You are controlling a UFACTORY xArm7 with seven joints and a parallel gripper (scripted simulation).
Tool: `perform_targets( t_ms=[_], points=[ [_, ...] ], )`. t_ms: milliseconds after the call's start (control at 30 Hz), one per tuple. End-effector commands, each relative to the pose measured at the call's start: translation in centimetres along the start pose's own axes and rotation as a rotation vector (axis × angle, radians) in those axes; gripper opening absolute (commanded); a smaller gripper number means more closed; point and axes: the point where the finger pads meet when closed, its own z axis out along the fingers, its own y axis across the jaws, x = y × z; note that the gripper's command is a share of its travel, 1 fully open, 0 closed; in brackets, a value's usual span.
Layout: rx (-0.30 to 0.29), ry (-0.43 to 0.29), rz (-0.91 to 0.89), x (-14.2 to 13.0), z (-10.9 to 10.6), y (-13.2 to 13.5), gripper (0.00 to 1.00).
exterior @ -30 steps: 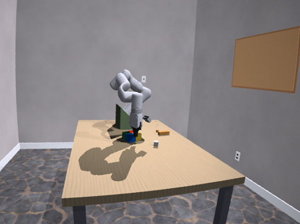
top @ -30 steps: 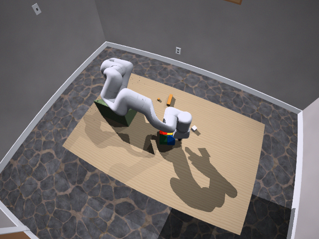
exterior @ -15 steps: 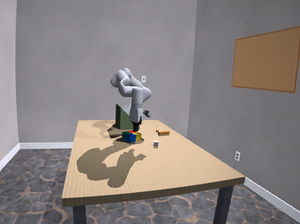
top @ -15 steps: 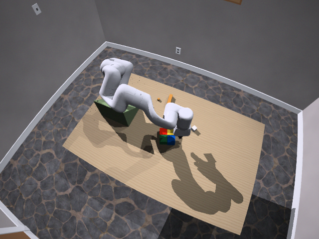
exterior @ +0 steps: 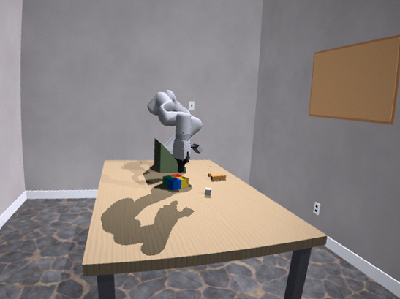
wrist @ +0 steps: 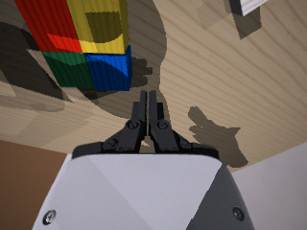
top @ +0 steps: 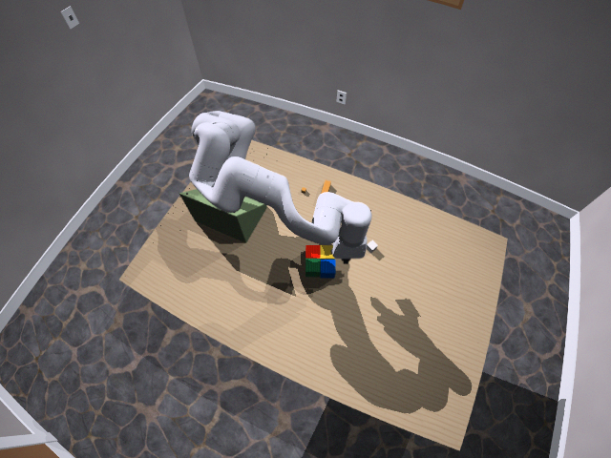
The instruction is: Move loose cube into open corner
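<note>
Red point(top: 312, 251) point(exterior: 177, 175) point(wrist: 48, 24), yellow point(top: 326, 250) point(exterior: 184, 183) point(wrist: 98, 7), green point(top: 312, 267) point(wrist: 72, 72) and blue point(top: 327, 268) point(exterior: 174, 184) point(wrist: 109, 72) cubes stand in a two-by-two square on the table. Blue is beside green and yellow, diagonal to red. No clear gap shows between them; whether every face is fully flush I cannot tell. My gripper point(top: 346, 261) point(exterior: 180, 170) point(wrist: 148, 101) is shut with nothing between its fingers. It is raised above the table, beside the blue cube and apart from it in the wrist view.
A small white cube point(top: 371, 245) point(exterior: 208, 192) point(wrist: 251, 6) lies on the yellow cube's side of the table. An orange bar point(top: 326, 187) point(exterior: 218, 177) and a tiny orange block point(top: 303, 190) point(exterior: 209, 174) lie farther back. A green wedge point(top: 221, 222) point(exterior: 168, 164) stands by the arm's base.
</note>
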Motion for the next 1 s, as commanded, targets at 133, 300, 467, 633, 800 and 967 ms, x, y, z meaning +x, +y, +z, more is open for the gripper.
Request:
perform_targets(
  t_ms=[133,300,467,633,800,967],
  points=[
    [-0.003,-0.003,0.0,-0.08,-0.39,0.1,0.0],
    [-0.003,-0.003,0.0,-0.08,-0.39,0.1,0.0],
    [-0.003,-0.003,0.0,-0.08,-0.39,0.1,0.51],
    [-0.003,-0.003,0.019,-0.13,-0.39,0.04,0.51],
    [-0.003,-0.003,0.058,-0.24,-0.38,-0.09,0.51],
    [-0.001,-0.003,0.193,-0.59,-0.37,-0.53,0.51]
  ],
)
